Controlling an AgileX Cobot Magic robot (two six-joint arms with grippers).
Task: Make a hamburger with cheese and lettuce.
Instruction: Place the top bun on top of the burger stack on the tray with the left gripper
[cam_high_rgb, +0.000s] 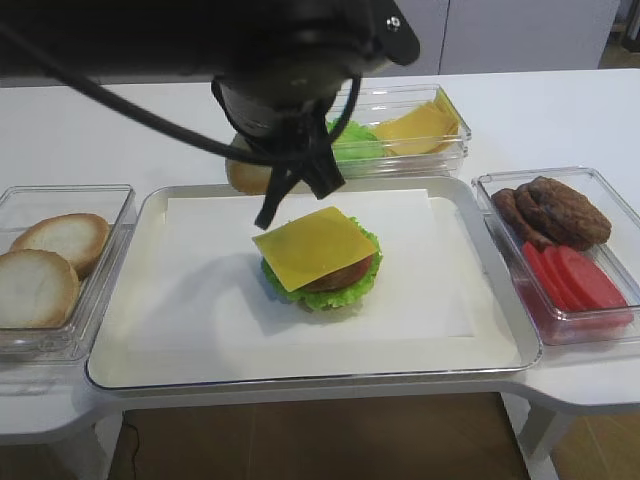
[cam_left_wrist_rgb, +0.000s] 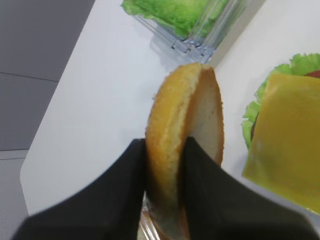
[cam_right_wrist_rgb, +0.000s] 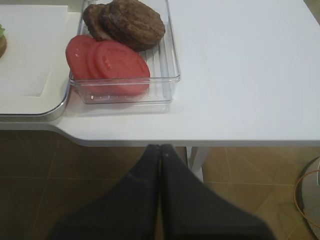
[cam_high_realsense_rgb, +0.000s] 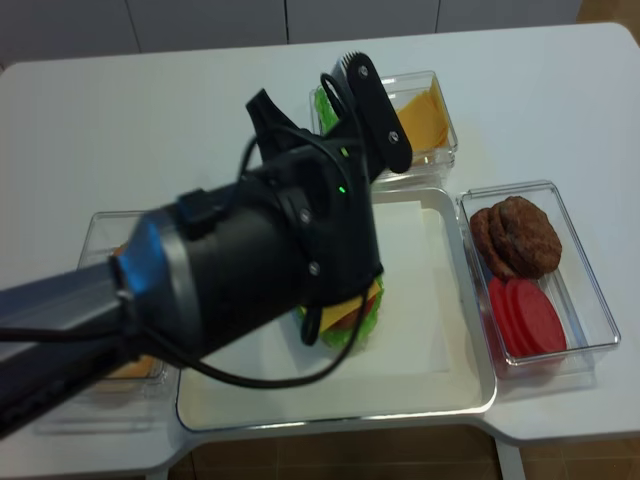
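Pinching a bun top (cam_left_wrist_rgb: 182, 165) on edge, the left gripper (cam_left_wrist_rgb: 165, 170) hangs behind the hamburger (cam_high_rgb: 320, 262), probably to cap its cheese (cam_high_rgb: 313, 247) and lettuce (cam_high_rgb: 335, 293); the right gripper (cam_right_wrist_rgb: 160, 155) idles shut off-table.

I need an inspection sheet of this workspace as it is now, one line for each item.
Surface: white table; steel tray lined with white paper.
Job's things: hamburger unfinished on the tray; cheese on top, tomato slice and patty under it, lettuce fringe around; no top bun on it yet.
Clutter: clear bins of pale bun halves, spare lettuce and cheese, patties, tomato slices.
Grippers: left claw shut on a bun top, held on edge beside the stack; right claw shut, empty, over the floor off the table's edge.
Cables: black cables on the left arm.
Surroundings: brown floor, grey cabinet fronts.
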